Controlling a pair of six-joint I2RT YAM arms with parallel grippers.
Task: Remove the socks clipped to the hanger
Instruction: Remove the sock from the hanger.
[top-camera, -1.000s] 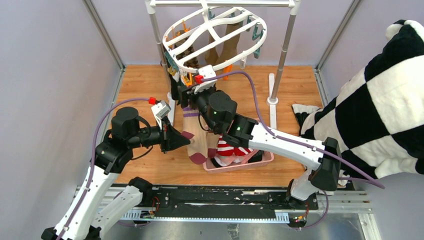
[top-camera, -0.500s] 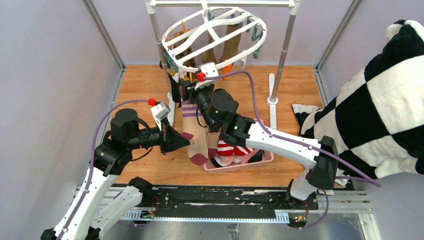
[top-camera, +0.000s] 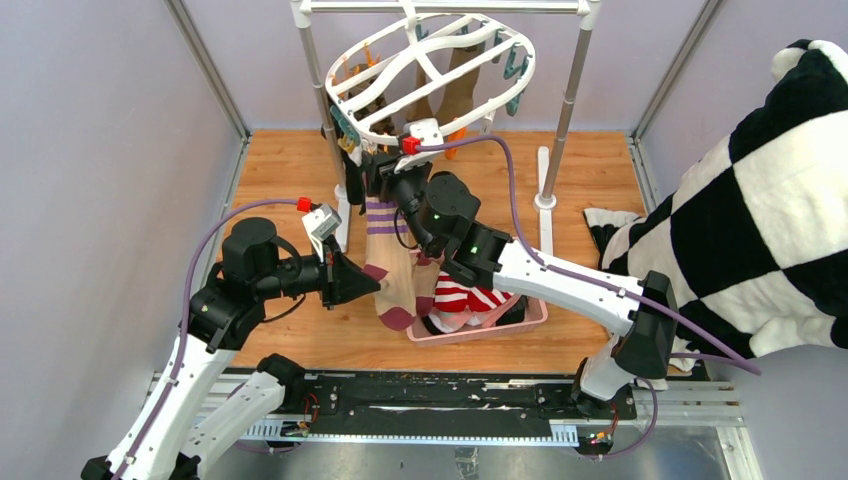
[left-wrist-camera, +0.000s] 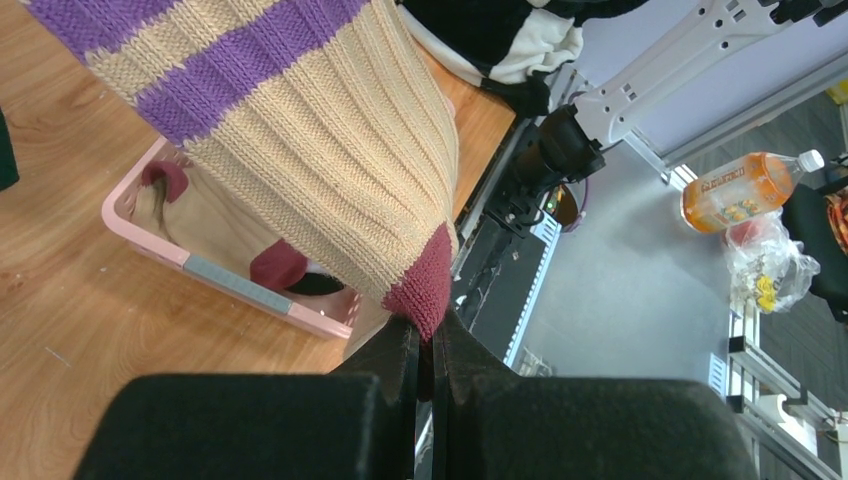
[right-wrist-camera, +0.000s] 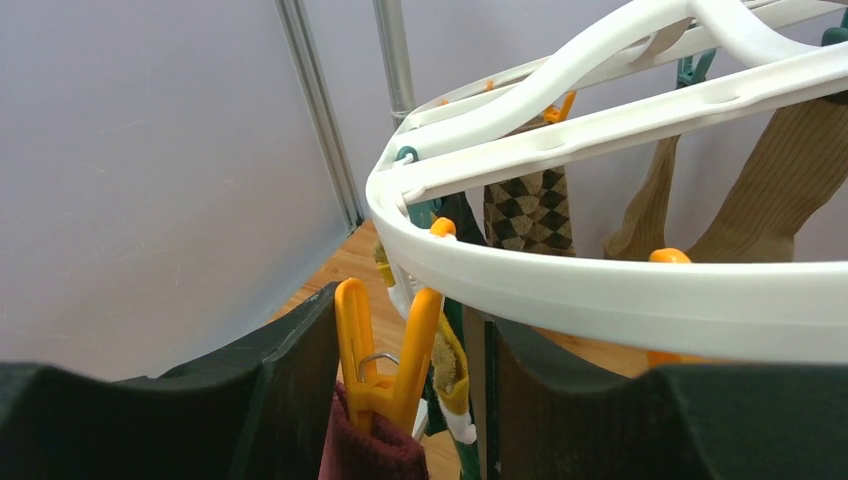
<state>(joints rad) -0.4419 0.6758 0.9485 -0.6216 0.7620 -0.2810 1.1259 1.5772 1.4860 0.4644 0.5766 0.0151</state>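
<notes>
Sock toe (left-wrist-camera: 420, 290) sits pinched in shut left fingers (left-wrist-camera: 385, 365); right fingers (right-wrist-camera: 290, 390) straddle orange clip (right-wrist-camera: 385, 360), half-open.

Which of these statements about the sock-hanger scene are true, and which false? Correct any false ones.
1. The left claw is shut on the toe of the beige purple-striped sock. True.
2. The right claw has a finger on each side of an orange clip. True.
3. The pink basket holds nothing. False: a red-white striped sock lies in it.
4. The hanger carries no socks. False: a brown argyle sock hangs from it.
</notes>
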